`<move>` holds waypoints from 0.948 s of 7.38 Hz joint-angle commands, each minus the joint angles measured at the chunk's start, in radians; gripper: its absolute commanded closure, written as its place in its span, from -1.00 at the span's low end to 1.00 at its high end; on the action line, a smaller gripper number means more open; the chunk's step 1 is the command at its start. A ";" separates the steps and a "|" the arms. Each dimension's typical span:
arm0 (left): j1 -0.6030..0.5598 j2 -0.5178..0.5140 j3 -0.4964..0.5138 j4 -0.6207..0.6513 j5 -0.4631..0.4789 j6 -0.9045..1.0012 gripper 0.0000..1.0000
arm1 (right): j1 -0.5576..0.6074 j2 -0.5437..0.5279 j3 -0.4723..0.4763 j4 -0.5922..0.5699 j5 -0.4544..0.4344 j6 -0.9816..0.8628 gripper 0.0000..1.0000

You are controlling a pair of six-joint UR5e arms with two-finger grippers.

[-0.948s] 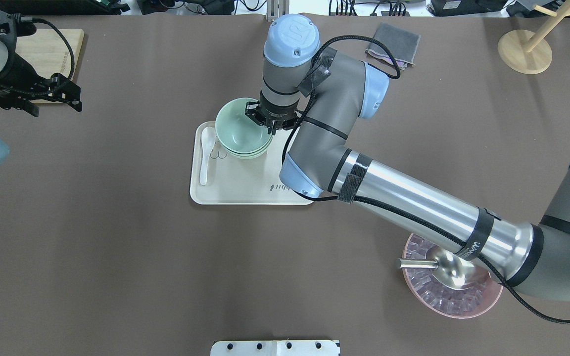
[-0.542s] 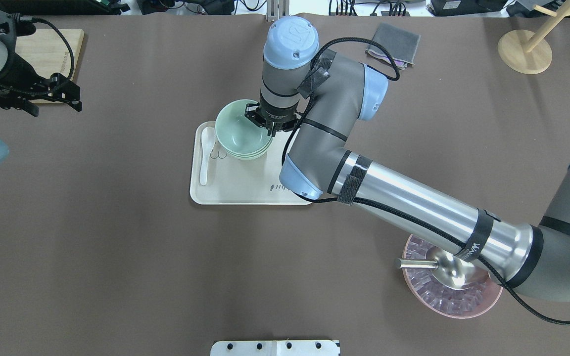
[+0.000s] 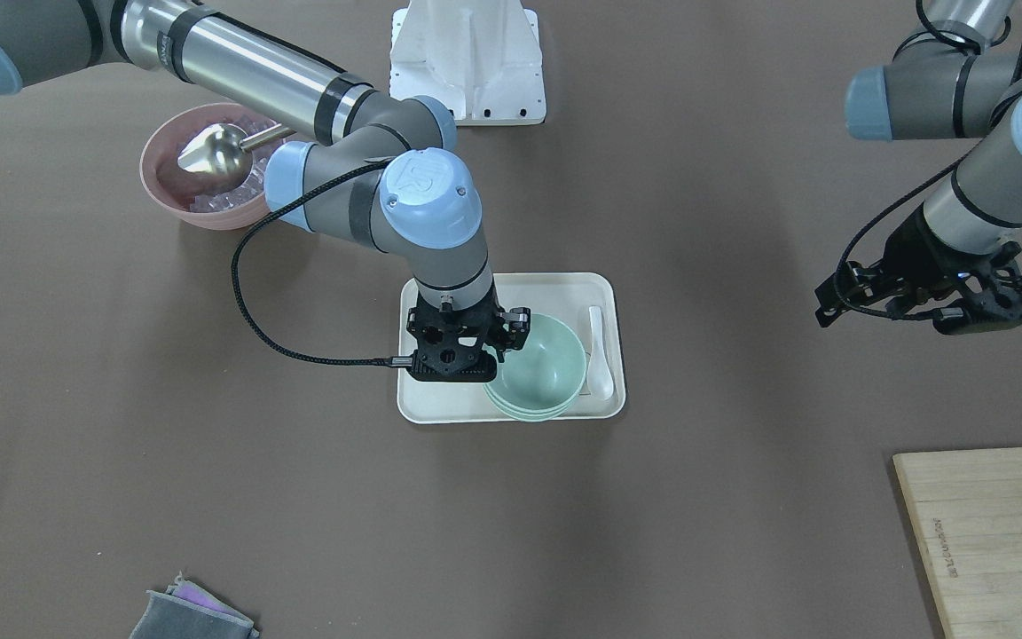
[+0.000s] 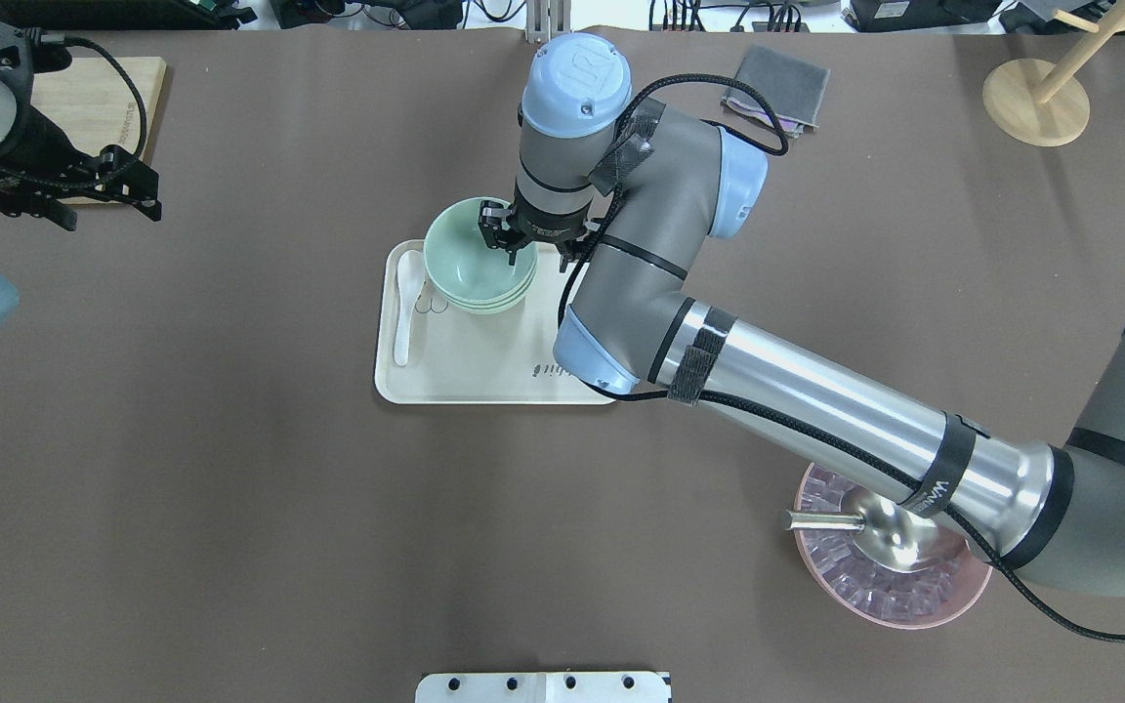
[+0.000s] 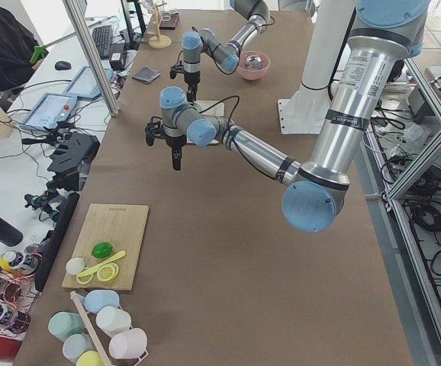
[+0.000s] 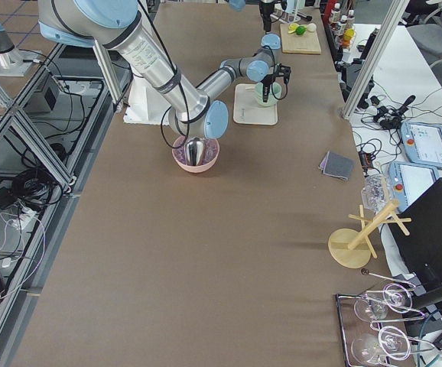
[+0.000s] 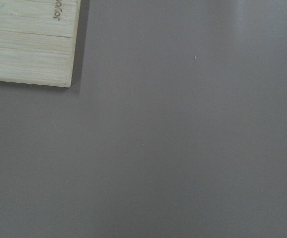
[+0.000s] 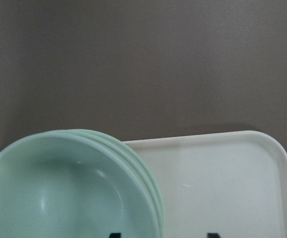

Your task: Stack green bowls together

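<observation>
Two fingers of right gripper point(image 4: 533, 252) spread apart, straddling rim of green bowls point(image 4: 465, 262) on side toward right edge, gripping nothing. Three bowls nested, upright, mouths up; round, no long axis. Stack sits on white tray point(image 4: 484, 376) mid-desk, at tray corner toward far edge. Near far-left corner, left gripper point(image 4: 64, 200) hovers beside wooden board point(image 4: 84, 88); open or closed, cannot tell. Brown matte desk point(image 4: 230, 488). Beyond far edge: cables, screens.

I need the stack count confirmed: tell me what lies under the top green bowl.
Two more green bowls nest under the top green bowl; only their rims show at its edge. The stack stands on the white tray. Their insides and bases are covered.
</observation>
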 commanded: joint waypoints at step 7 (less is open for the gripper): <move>-0.090 0.063 -0.005 -0.003 0.002 0.094 -0.97 | 0.161 -0.302 0.396 -0.348 0.193 -0.294 -1.00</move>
